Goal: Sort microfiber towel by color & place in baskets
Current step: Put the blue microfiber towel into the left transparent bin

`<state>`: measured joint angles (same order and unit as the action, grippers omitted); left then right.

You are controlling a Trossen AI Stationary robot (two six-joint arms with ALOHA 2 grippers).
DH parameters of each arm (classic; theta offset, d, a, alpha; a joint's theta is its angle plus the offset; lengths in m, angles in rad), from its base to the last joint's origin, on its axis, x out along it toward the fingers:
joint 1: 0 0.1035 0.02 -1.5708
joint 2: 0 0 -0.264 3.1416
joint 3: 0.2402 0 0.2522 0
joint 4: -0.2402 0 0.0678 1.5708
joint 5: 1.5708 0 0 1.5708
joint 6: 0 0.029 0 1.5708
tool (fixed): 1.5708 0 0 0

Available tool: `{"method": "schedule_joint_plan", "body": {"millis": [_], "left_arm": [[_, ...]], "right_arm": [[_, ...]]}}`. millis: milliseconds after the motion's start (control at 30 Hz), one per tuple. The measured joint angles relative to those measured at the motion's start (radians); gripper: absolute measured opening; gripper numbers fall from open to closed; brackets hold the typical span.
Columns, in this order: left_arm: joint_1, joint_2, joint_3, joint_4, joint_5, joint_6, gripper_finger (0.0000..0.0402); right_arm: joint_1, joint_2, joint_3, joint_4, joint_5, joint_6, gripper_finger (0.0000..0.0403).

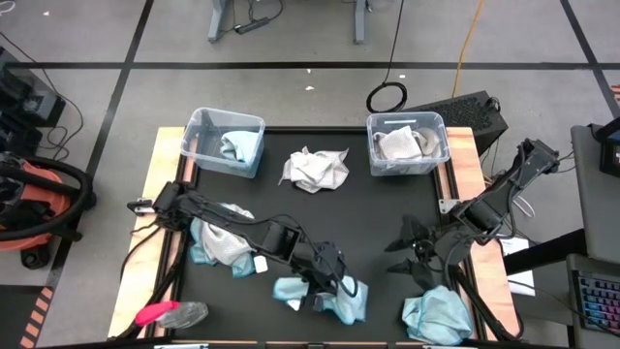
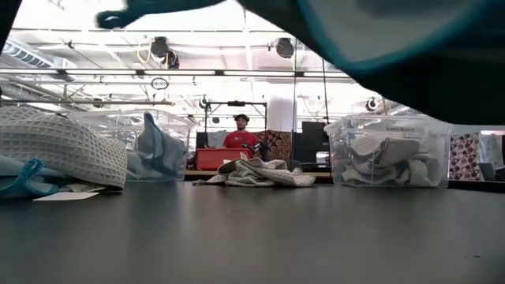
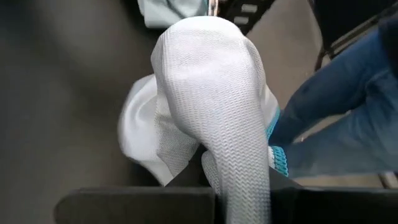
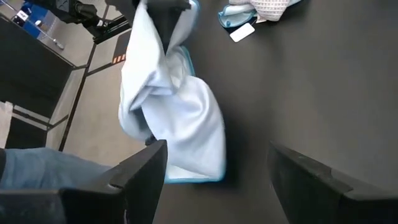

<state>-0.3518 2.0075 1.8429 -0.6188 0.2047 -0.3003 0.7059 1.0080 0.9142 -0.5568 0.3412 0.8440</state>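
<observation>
Black table [image 1: 378, 208] with wooden side strips, both arms reaching over its near half. Left arm stretches from the left edge toward the near centre; left gripper [image 1: 325, 281] is clamped shut on a teal-blue towel [image 1: 339, 296] that bunches at the near edge, the cloth filling the left wrist view [image 3: 211, 112] and hanging across the top of the low view. Right gripper [image 1: 412, 254] sits right of centre, fingers spread wide, holding nothing; the right wrist view looks between its fingers at the held towel. Left basket [image 1: 223, 141], far left on the table, holds a teal-blue towel. Right basket [image 1: 407, 143], far right, holds a grey-white towel. A loose grey-white towel [image 1: 315, 170] lies crumpled between the two baskets, touching neither. A mixed heap of grey-white and teal cloth [image 1: 223, 242] lies under the left arm near the left edge. Another teal-blue towel [image 1: 441, 312] lies at the near right corner, just beside the right arm. Small pink-and-grey object [image 1: 170, 313] at the near left corner.
</observation>
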Motion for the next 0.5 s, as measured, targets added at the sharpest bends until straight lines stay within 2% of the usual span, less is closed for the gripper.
{"method": "schedule_joint_plan", "body": {"millis": [500], "left_arm": [[-0.001, 0.001, 0.18, -0.384, -0.154, 0.165, 0.0008]], "right_arm": [[0.0, 0.0, 0.0, -0.009, 0.029, 0.008, 0.0265]]}}
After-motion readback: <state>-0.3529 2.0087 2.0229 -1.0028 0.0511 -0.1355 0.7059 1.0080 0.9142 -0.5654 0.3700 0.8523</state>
